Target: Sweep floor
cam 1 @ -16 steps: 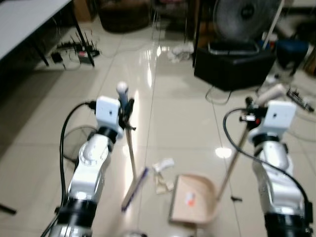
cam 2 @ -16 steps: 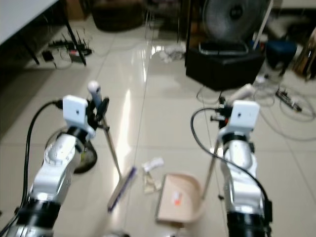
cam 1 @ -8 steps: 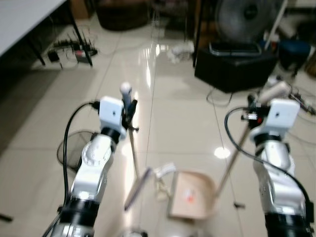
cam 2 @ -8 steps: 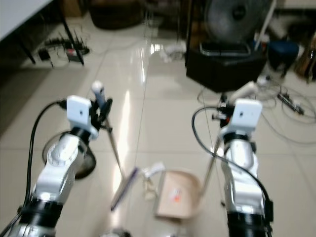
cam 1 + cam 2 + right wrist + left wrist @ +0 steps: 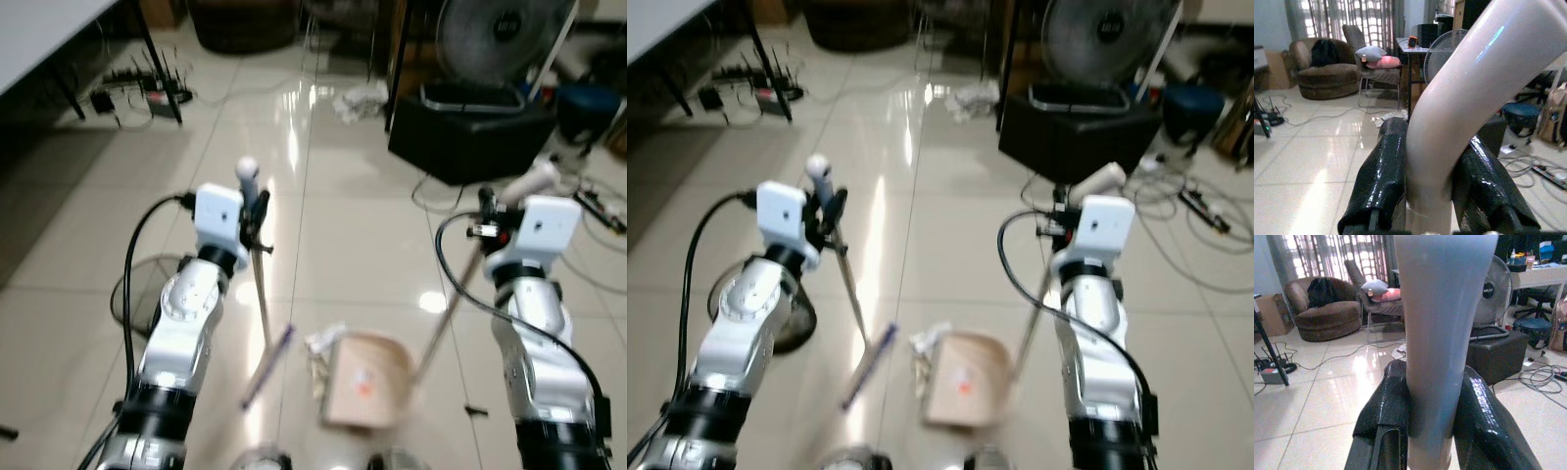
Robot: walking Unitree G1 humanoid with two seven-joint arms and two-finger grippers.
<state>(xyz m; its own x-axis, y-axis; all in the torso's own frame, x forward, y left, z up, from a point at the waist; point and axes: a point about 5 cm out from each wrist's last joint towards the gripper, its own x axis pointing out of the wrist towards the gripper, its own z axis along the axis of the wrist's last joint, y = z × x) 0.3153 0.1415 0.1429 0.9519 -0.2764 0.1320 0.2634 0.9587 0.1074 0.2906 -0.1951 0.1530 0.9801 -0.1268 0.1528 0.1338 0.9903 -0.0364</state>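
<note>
My left gripper [image 5: 257, 210] is shut on the pale handle of a broom [image 5: 1442, 333]. The thin shaft runs down to a purple-edged broom head [image 5: 266, 367] on the tiled floor. My right gripper [image 5: 487, 210] is shut on the curved white top of a dustpan handle [image 5: 1459, 107]. Its wooden shaft slants down to the tan dustpan [image 5: 362, 377], which lies flat on the floor between my arms. Crumpled white paper scraps [image 5: 318, 343] lie between the broom head and the dustpan's open edge, touching or nearly touching the pan.
A dark wire basket [image 5: 132, 292] stands on the floor by my left arm. Farther off to the right, a black box [image 5: 470, 137] carries a standing fan [image 5: 500, 29], with loose cables [image 5: 598, 206] beside it. A table [image 5: 39, 39] with power strips [image 5: 147, 93] beneath it is at the far left.
The dustpan has slid a little to the left, closer to the paper scraps. The broom has barely moved. The camera has shifted slightly.
</note>
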